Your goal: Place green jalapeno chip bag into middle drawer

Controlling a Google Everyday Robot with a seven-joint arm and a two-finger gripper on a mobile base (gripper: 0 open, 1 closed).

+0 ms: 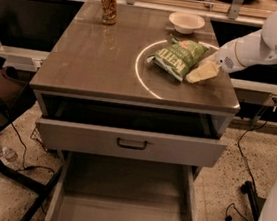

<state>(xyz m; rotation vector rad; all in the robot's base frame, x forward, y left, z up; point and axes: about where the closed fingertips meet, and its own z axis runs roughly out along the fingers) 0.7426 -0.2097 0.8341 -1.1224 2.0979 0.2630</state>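
Grey counter on a drawer cabinet, seen from the front and above. Near the back left corner, a patterned can, upright. At the back edge, right of centre, a white bowl. Closer to the right edge, the green jalapeno chip bag, lying flat on the counter within a bright ring of light. Touching the bag's right end, the cream-coloured gripper, on a white arm coming in over the right edge; clenched or released, cannot tell. Below the front edge, a grey drawer front with a black handle, out a little. Lower still, the middle drawer, pulled far out, plain grey floor showing.
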